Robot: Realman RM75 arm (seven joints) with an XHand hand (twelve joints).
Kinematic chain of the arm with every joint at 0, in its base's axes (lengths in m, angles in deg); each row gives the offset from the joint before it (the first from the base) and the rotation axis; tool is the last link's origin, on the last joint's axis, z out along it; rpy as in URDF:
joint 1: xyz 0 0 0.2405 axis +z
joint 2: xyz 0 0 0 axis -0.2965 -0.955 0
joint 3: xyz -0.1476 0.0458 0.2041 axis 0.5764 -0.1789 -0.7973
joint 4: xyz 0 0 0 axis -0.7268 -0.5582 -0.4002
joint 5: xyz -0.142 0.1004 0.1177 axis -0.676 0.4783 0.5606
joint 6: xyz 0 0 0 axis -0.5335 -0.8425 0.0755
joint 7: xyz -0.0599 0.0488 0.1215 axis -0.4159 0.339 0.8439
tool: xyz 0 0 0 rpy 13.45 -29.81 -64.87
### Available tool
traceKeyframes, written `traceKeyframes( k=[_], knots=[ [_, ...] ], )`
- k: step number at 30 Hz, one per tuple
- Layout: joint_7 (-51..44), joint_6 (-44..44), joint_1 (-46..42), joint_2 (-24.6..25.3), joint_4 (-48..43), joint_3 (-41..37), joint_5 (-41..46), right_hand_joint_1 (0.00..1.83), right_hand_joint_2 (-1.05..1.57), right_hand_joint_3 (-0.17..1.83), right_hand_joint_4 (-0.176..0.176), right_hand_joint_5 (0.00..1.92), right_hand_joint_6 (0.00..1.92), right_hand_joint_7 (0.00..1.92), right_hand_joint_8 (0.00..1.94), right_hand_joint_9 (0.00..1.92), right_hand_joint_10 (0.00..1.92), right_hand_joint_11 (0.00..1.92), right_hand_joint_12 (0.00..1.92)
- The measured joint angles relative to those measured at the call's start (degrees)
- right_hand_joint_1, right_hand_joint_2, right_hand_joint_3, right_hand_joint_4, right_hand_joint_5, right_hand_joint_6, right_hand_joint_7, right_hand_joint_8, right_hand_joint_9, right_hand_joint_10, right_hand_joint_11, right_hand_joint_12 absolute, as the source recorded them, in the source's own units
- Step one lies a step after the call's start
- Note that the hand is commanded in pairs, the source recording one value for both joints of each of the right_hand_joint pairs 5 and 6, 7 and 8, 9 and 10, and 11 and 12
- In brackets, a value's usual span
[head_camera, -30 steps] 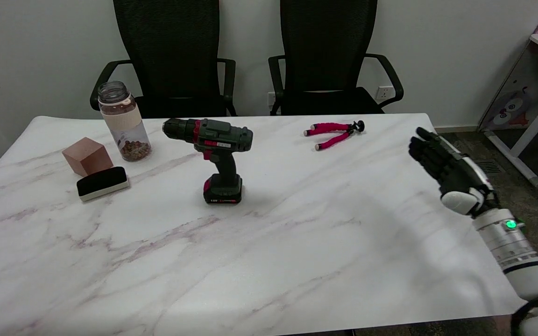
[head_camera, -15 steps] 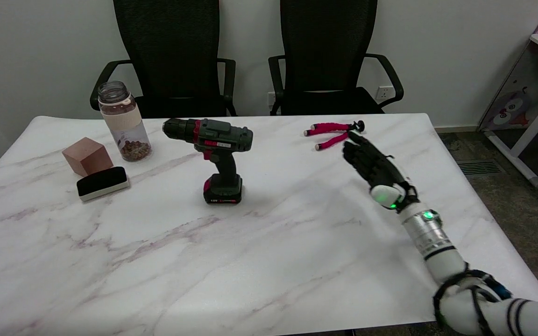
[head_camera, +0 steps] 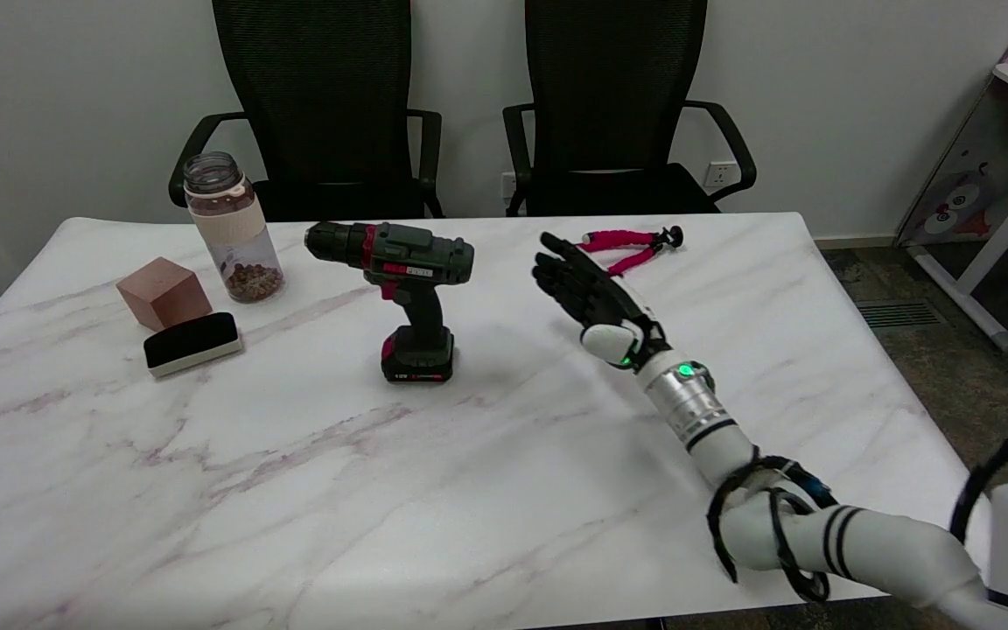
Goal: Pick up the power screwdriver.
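Note:
The power screwdriver point(head_camera: 408, 289) is dark green with red trim and stands upright on its battery base in the middle of the marble table point(head_camera: 311, 490), its chuck pointing left. My right hand point(head_camera: 590, 299) hovers above the table to the screwdriver's right, a clear gap away. Its fingers are stretched out and apart, pointing up-left, and it holds nothing. The white forearm runs down to the lower right corner.
A small red-legged tripod point(head_camera: 631, 246) lies just behind my hand. At the left stand a clear bottle point(head_camera: 233, 229) with brown contents, a copper-coloured cube point(head_camera: 164, 292) and a black eraser block point(head_camera: 192, 343). Two black chairs point(head_camera: 329, 114) stand beyond the far edge.
My right hand has swept left across the table from beyond its right edge, ending close to the right of the screwdriver. It has stayed open throughout. The objects have not moved.

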Motion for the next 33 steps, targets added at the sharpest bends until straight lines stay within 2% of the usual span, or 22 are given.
traceKeyframes(
  k=[3,22,33],
  knots=[
    [0.08,1.59,2.48,2.19,-2.38,0.86,-0.75,1.01,-0.68,0.87,0.176,0.20,0.20,0.20,0.20,0.27,0.27,0.12,0.12],
    [-1.05,12.61,15.14,13.22,-16.38,6.26,-3.04,1.00,-0.86,0.90,0.176,0.14,0.14,0.14,0.14,0.22,0.22,0.00,0.00],
    [-4.39,16.88,19.15,17.20,-20.32,7.52,-3.46,1.05,-0.85,0.79,0.176,0.24,0.24,0.24,0.24,0.27,0.27,0.00,0.00]
  ],
)
